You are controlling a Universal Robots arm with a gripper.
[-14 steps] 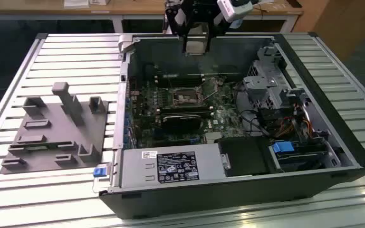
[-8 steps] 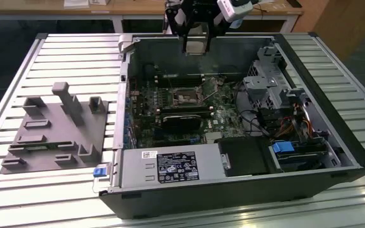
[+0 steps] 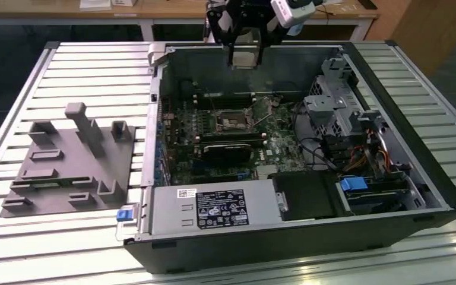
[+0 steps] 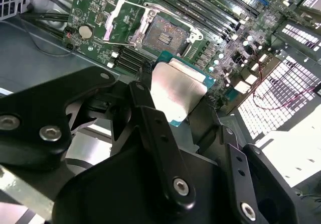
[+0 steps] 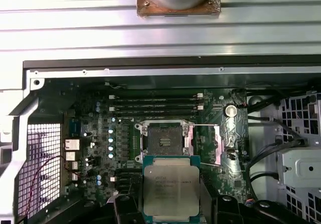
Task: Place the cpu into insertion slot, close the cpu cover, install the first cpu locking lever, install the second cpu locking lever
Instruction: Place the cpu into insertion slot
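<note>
My gripper point(image 3: 244, 54) hangs above the board in the open computer case point(image 3: 291, 237), shut on the cpu. The cpu point(image 4: 178, 91) point(image 5: 170, 191) is a flat square chip with a dull silver top and a green edge, held level between the black fingers point(image 4: 150, 118). The insertion slot point(image 3: 232, 122) point(image 4: 163, 33) point(image 5: 164, 141) sits on the green board with its dark centre bare, well below the cpu and apart from it. The cpu cover point(image 4: 123, 18) point(image 5: 206, 143), a thin silvery frame, is swung open beside the slot.
A black block point(image 3: 228, 153) sits on the board just in front of the slot. A silver power supply point(image 3: 212, 208) fills the case's near corner, and drive cages with cables point(image 3: 339, 119) line the exterior view's right. A grey fixture point(image 3: 69, 160) lies on the slatted table.
</note>
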